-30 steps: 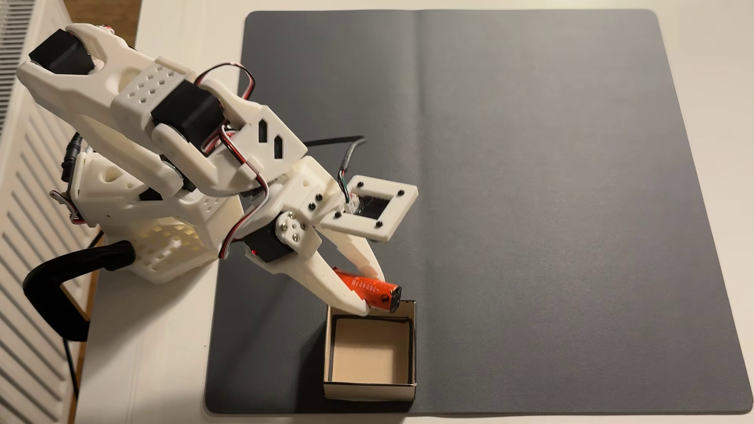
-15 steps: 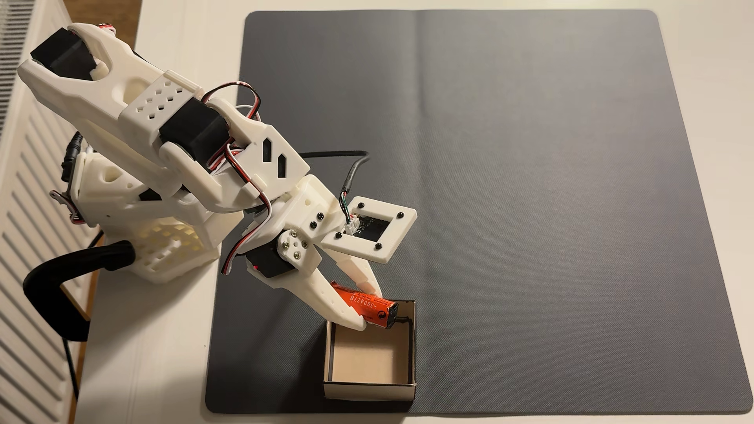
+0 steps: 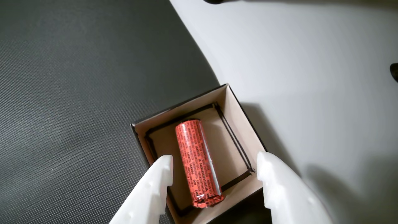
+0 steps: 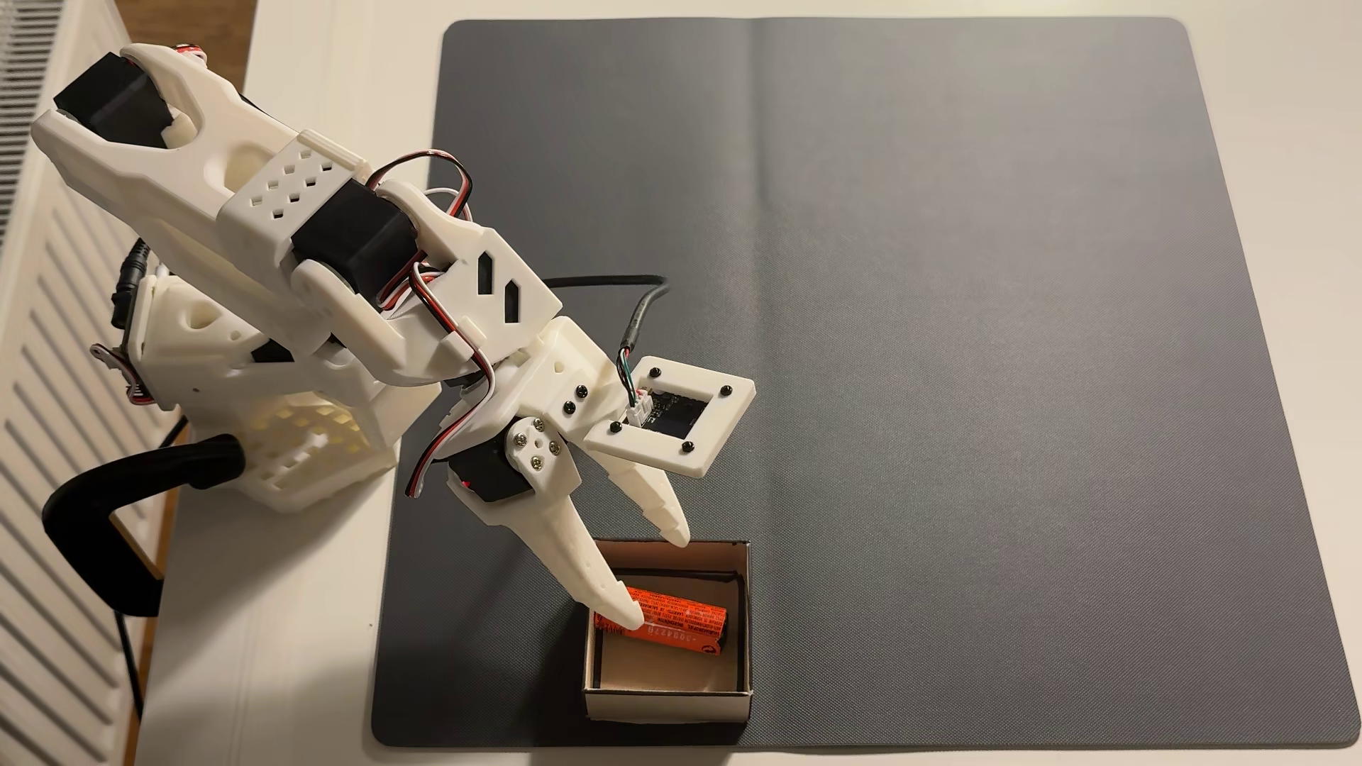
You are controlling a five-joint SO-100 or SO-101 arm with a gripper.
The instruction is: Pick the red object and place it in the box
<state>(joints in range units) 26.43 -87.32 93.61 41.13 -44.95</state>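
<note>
The red object (image 4: 682, 624), a small red-orange cylinder with fine black print, lies flat on the floor of the box (image 4: 667, 705). In the wrist view the red object (image 3: 197, 161) rests lengthwise inside the box (image 3: 239, 115), its crinkled end nearest the camera. The box is a small open-top cardboard square near the front edge of the grey mat. My white gripper (image 4: 657, 579) hangs over the box, open, its fingers spread apart with nothing between them. In the wrist view the gripper (image 3: 214, 166) straddles the cylinder without touching it.
The dark grey mat (image 4: 958, 331) covers most of the white table (image 4: 280, 648). My arm's base (image 4: 295, 442) and black cables sit at the left. A white slatted panel (image 4: 44, 442) runs along the far left edge.
The gripper has opened and let go of the red object, which dropped from the box's far rim onto the box floor. The arm stayed over the box.
</note>
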